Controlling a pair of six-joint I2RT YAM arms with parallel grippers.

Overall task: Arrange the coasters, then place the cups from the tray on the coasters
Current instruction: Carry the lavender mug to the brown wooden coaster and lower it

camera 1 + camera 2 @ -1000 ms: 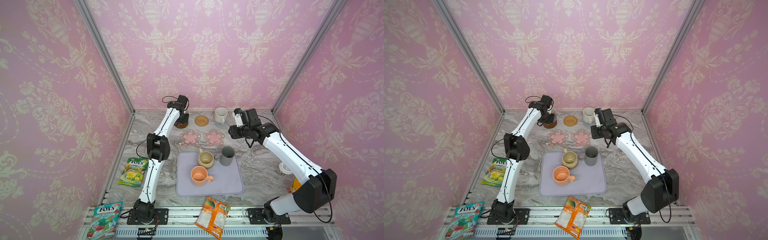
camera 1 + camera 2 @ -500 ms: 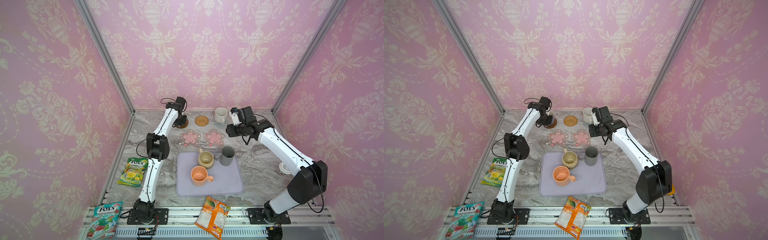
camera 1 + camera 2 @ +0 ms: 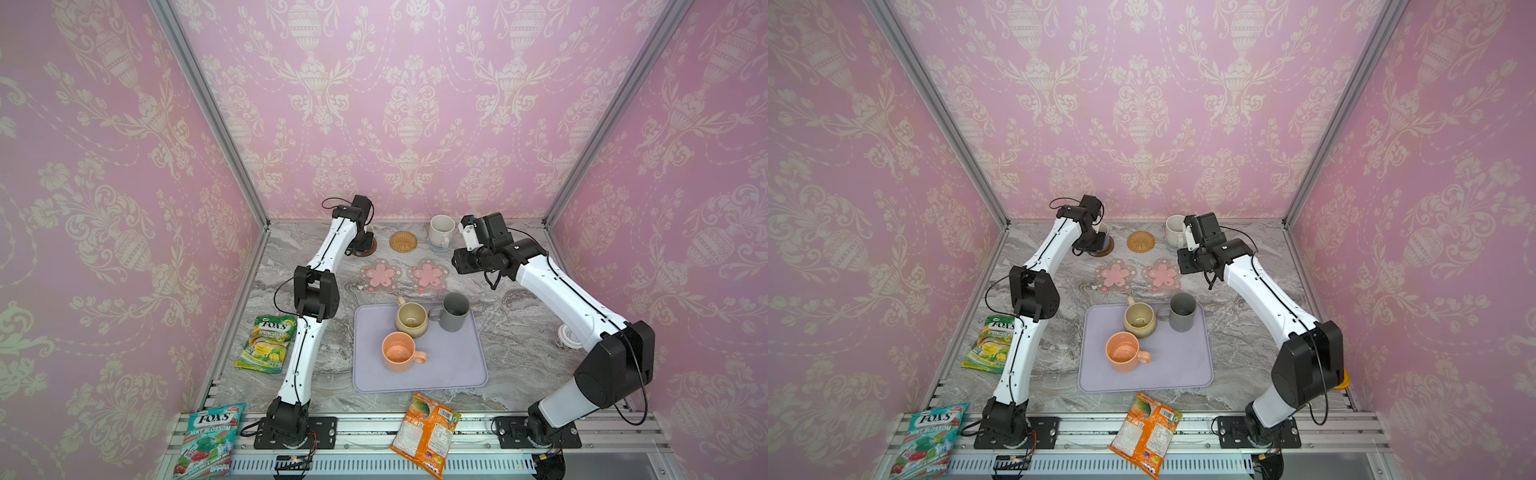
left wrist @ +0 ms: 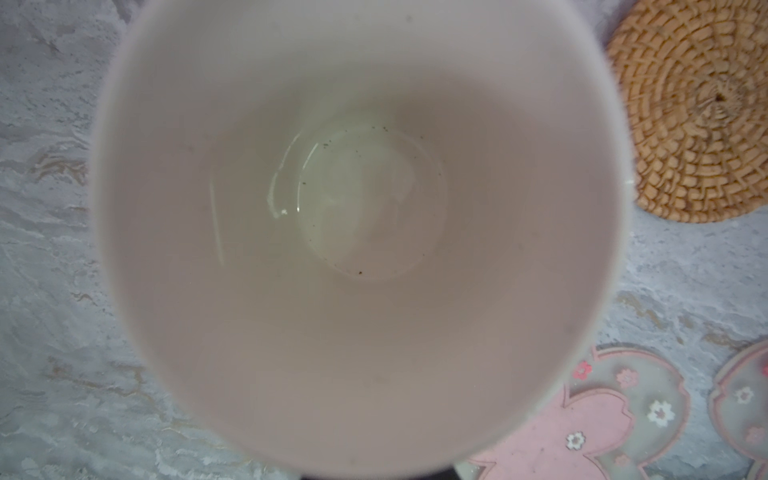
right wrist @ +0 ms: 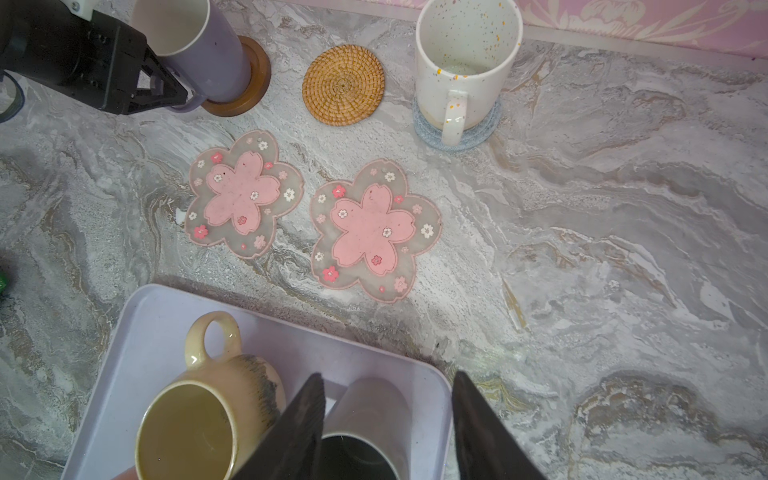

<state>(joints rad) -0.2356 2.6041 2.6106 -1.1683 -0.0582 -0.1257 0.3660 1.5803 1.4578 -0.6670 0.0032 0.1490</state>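
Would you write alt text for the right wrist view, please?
The open right gripper frames a grey mug beside a beige mug on a tray. Beyond lie two bare flower coasters and a woven coaster; a white mug stands on a blue-grey coaster, and the left gripper holds a lavender mug on a wooden coaster.

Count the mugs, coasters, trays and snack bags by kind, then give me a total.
Mugs: 5 (lavender, white, beige, grey, peach)
Coasters: 5 (brown, rattan, blue-grey, two flower)
Tray: 1
Snack bags: 3 (green, mint, orange)
Total: 14
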